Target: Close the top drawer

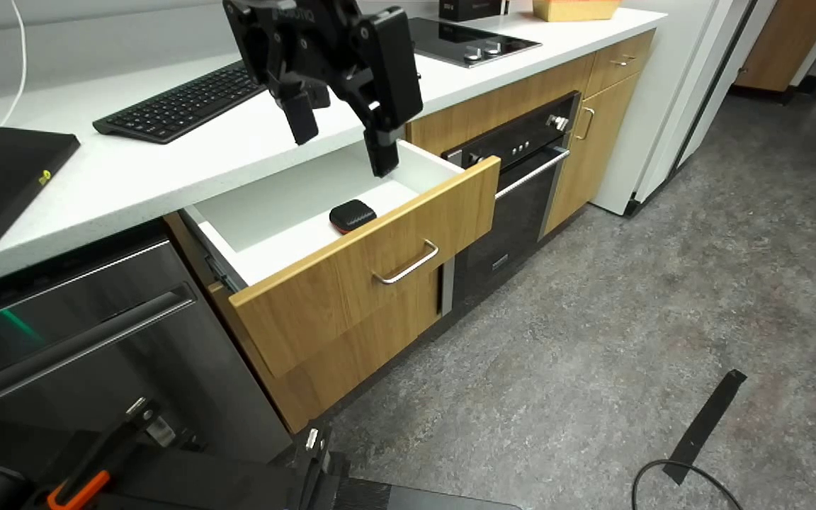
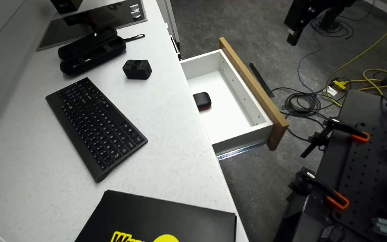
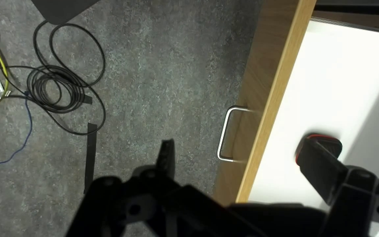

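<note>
The top drawer (image 1: 351, 304) is pulled well out of the cabinet; its white inside shows in both exterior views (image 2: 255, 89). Its oak front also shows in the wrist view (image 3: 275, 92). The silver bar handle (image 1: 408, 269) is free; it also shows in the wrist view (image 3: 224, 133). A small black case with red trim (image 2: 202, 101) lies inside the drawer. My gripper (image 1: 343, 145) is open and empty, above and apart from the drawer. In the wrist view its fingers (image 3: 239, 146) are wide apart, one over the floor side, one over the inside.
The white counter (image 2: 180, 161) overhangs the drawer's back. On it are a keyboard (image 1: 181, 103), a black box (image 1: 4, 170) and a small black block (image 2: 137, 69). An oven (image 1: 514, 191) and a steel appliance (image 1: 96, 340) flank the drawer. Cables (image 3: 58, 85) lie on the floor.
</note>
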Controlling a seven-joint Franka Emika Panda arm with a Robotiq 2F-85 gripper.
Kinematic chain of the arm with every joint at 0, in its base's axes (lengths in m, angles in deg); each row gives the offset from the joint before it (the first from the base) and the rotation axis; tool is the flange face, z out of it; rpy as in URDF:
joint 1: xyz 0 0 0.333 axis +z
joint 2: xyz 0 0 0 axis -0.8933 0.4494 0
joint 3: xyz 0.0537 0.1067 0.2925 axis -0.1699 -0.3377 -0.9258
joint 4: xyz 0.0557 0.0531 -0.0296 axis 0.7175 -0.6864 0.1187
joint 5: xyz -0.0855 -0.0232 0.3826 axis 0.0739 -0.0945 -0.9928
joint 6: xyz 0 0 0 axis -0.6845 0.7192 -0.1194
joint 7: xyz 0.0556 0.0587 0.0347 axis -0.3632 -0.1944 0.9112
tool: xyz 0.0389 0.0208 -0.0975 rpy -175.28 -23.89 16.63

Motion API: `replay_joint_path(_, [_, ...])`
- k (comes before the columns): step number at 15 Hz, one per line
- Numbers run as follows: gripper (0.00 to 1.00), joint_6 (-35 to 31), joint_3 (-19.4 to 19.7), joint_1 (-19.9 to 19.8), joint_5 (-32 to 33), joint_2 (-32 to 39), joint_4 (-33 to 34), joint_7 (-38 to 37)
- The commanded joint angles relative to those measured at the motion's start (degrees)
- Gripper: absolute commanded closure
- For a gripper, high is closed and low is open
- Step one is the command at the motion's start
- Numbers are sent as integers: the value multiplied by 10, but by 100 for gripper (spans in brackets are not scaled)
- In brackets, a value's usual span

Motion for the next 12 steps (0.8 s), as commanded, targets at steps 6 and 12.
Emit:
replay_joint_path(6, [0,-69,22,-68,44,174,85,-60])
replay_joint_path(12, [0,-116,85,-68,54,371,197,-119])
